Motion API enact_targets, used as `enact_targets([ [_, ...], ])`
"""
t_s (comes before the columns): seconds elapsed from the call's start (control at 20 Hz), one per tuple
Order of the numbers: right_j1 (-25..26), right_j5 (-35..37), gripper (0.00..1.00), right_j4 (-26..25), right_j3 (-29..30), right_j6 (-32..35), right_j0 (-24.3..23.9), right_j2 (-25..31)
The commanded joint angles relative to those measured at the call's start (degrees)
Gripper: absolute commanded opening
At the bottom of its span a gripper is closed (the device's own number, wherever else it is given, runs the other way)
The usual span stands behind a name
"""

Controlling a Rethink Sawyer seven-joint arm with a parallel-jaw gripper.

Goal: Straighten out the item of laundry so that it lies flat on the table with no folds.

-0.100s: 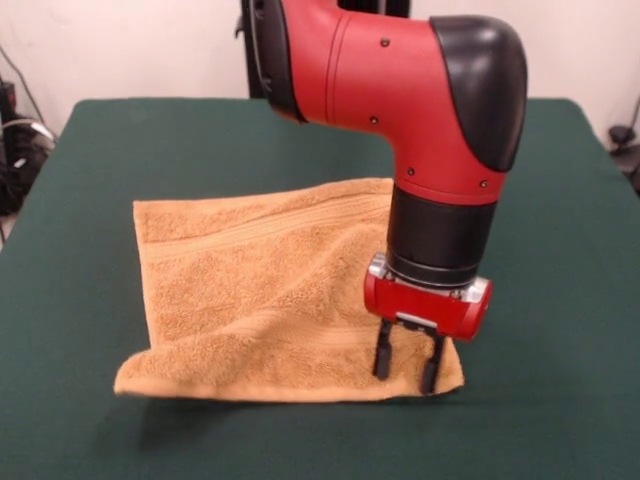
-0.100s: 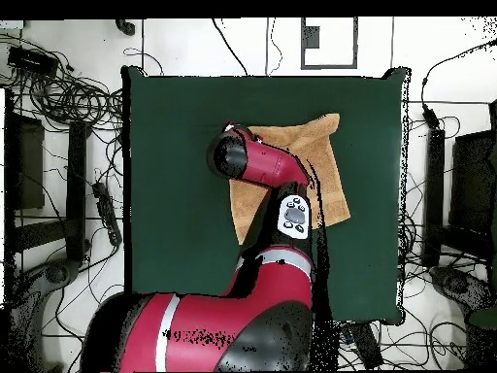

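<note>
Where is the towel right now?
In the front view the orange-tan towel lies near the middle of the green table, its near right corner under the open end effector. Its near left corner lifts slightly.

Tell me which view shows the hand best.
The front view: the hand shows whole, its two dark fingers spread apart over the towel at its near corner. In the overhead view the arm's own body covers the hand completely.

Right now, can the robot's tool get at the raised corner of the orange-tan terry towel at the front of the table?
Probably yes. The tool hangs open over the orange-tan terry towel at its other front corner, and nothing stands between it and the raised corner on the dark green table.
</note>
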Motion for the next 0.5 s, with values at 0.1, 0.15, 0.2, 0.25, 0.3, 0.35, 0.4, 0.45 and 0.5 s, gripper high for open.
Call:
enact_targets([
  [0.1, 5.8, -1.2, 0.00, 1.6, 0.0, 9.9, 0.0, 6.1],
  [0.15, 5.8, -1.2, 0.00, 1.5, 0.0, 9.9, -0.1, 6.3],
  [0.2, 5.7, -1.2, 0.00, 1.4, 0.1, 9.6, -0.3, 6.7],
  [0.25, 5.5, -1.2, 0.00, 1.1, 0.3, 9.2, -0.7, 7.3],
  [0.3, 5.4, -1.2, 0.00, 1.0, 0.5, 8.9, -1.0, 7.7],
  [0.35, 5.2, -1.1, 0.00, 0.9, 0.7, 8.7, -1.3, 8.0],
  [0.4, 5.0, -1.2, 0.00, 0.8, 1.1, 8.7, -1.4, 8.3],
  [0.45, 4.9, -1.2, 0.00, 0.8, 1.3, 8.7, -1.5, 8.5],
  [0.5, 4.7, -1.4, 0.00, 0.8, 1.7, 8.7, -1.5, 8.7],
])
